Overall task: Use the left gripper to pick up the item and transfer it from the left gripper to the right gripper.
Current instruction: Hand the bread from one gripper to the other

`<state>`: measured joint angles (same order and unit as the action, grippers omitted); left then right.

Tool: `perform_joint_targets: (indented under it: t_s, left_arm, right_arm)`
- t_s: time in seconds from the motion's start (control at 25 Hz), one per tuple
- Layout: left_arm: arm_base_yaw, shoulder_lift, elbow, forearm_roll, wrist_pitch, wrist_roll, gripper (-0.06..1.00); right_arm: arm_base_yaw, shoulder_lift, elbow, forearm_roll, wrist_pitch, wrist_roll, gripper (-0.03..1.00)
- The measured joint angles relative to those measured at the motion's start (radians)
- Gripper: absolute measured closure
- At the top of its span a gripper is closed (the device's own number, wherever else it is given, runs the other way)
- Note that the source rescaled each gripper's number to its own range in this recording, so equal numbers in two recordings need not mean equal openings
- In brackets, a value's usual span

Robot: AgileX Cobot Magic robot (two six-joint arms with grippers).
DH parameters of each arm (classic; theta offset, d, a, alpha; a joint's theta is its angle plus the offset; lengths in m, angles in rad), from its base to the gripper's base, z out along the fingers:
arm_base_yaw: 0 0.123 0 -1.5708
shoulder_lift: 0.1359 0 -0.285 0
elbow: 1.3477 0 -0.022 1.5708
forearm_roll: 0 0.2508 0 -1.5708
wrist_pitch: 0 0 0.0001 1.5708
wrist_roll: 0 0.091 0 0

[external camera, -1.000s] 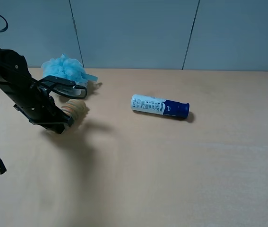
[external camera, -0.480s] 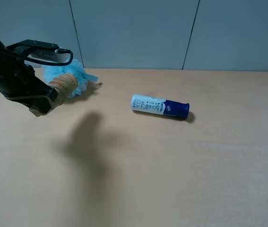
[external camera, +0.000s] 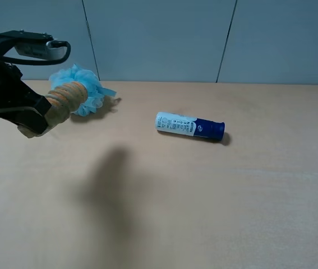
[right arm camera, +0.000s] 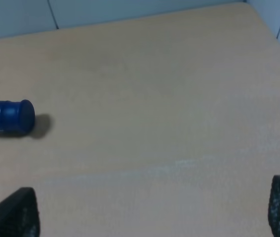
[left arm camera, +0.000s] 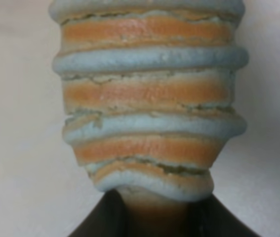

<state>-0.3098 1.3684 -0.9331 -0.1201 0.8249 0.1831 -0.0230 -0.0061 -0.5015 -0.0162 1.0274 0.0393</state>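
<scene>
Pale wooden tabletop [external camera: 248, 190] fills the high view, backed by a wall of grey-blue panels [external camera: 159, 39].

At far left, the left gripper [external camera: 38, 115], a black claw with a looped black cable and a pale grey block on top, hangs well above the table with its arm slanting in from the left edge. Its jaws are clamped on one end of the soft ribbed sausage-shaped roll [external camera: 63, 100], striped orange and tan. The roll is clear of the surface and juts up and to the right. Its free end overlaps a fluffy light-blue bath puff [external camera: 90, 85] that sits by the back edge. The left wrist view shows the roll's ridges [left arm camera: 147, 94] close up, pinched between dark fingers [left arm camera: 105, 219].

A second ago this claw was low over the table, holding the roll just in front of the puff. Now it is higher and further left, and its soft shadow [external camera: 114, 174] has slid rightward and spread.

Near the middle lies a white-and-dark-blue tube [external camera: 189, 126] on its side, unmoved.

The right gripper [right arm camera: 147, 210] appears only in its own wrist view, with its black fingertips [right arm camera: 14, 212] spread wide and nothing between them.
</scene>
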Motion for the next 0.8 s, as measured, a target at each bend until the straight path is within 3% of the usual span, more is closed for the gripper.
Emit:
perform_joint_targets:
  t_s: [0.56,0.8]
  left_arm:
    - [-0.278,0.0,0.0,-0.004,-0.011,0.234,0.91]
    - [-0.388,0.0,0.0,-0.004,-0.052,0.384,0.92]
  right_arm:
    - [0.0,0.0,0.0,0.008,-0.001,0.0,-0.03]
    - [0.0,0.039,-0.017,0.139,-0.008,0.002,-0.03]
